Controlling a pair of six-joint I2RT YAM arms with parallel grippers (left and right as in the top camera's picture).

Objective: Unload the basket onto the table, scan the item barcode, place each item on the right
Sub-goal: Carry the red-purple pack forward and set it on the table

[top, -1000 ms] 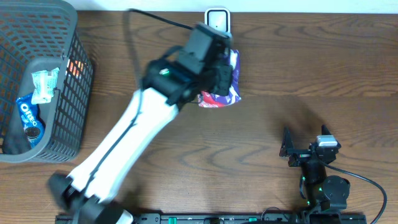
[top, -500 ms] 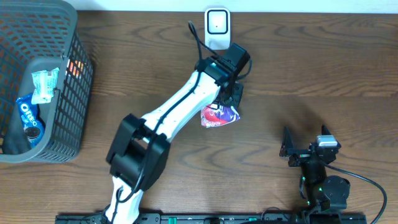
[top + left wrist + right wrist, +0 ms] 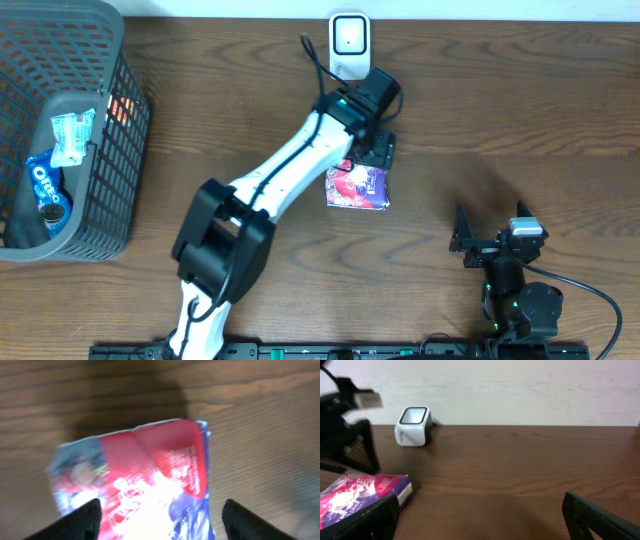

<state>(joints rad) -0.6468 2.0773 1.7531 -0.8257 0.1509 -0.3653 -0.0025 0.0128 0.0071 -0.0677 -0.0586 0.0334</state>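
The snack packet (image 3: pixel 357 187) lies loose beside the scanner (image 3: pixel 349 42), the left gripper (image 3: pixel 378 152) spread wide above it, so scanning looks done.

The left tool (image 3: pixel 161 521) has opened, dropping the packet (image 3: pixel 357 188) onto the table (image 3: pixel 500 120).

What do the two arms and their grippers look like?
The left arm has white links, black joints and a black gripper, with a black cable looping by its wrist. The right arm is all black, with green lights, a grey camera block and a second cable.
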